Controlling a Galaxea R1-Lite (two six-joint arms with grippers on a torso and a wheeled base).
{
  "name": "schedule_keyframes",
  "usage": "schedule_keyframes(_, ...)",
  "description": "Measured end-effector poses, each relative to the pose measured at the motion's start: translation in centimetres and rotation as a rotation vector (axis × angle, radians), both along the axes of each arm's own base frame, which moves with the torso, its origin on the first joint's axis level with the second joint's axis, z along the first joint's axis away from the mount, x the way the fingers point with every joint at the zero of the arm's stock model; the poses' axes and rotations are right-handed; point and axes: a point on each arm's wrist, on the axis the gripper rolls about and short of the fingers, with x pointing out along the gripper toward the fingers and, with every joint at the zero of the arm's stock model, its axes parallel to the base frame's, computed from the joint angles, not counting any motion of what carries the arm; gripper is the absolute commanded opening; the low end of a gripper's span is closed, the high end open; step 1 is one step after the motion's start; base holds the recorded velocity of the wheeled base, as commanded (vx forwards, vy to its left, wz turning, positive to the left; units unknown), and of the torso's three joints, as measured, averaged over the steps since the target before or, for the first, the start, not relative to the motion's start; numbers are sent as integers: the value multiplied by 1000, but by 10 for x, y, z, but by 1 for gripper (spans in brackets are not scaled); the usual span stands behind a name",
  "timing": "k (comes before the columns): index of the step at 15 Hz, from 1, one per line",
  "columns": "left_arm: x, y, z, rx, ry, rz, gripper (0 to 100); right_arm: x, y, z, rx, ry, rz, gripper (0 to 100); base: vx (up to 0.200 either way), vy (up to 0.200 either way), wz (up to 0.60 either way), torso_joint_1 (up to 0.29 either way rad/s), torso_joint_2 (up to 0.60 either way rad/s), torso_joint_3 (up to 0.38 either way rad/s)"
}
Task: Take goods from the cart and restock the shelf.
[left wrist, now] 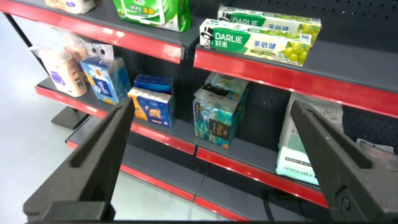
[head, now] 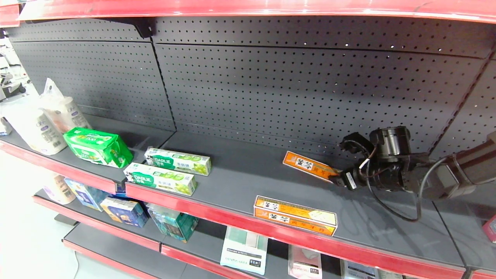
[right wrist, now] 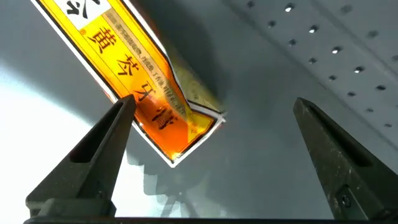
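Observation:
An orange toothpaste box (head: 308,166) lies flat at the back of the grey shelf (head: 248,174), close to the pegboard wall. My right gripper (head: 338,180) is at the box's right end, low over the shelf. Up close, that gripper (right wrist: 211,162) is open, and the box's dented end (right wrist: 168,118) lies between its fingers, nearest one finger (right wrist: 93,162). A second orange box (head: 295,215) lies at the shelf's front edge. My left gripper (left wrist: 211,155) hangs open and holds nothing, in front of the lower shelves.
Two green-and-white toothpaste boxes (head: 178,161) (head: 159,178), a green pack (head: 98,147) and white pouches (head: 38,124) sit on the left part of the shelf. Lower shelves hold a teal box (left wrist: 219,115), blue boxes (left wrist: 152,106) and standing packs (head: 244,250).

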Motion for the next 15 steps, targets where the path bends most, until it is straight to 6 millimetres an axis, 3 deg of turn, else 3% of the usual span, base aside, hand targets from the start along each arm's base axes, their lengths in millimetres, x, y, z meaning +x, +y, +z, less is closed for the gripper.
schedule_keyframes(4, 0, 0, 0, 0, 0, 0, 100, -15, -2, -2, -15, 25, 8, 100, 0, 0, 0, 0, 0, 0)
schedule_keyframes(9, 0, 0, 0, 0, 0, 0, 100, -21, -1, 14, 0, -21, 10, 100, 0, 0, 0, 0, 0, 0)
schedule_keyframes(15, 0, 0, 0, 0, 0, 0, 100, -7, 1, 32, 50, -105, -20, 100, 0, 0, 0, 0, 0, 0)
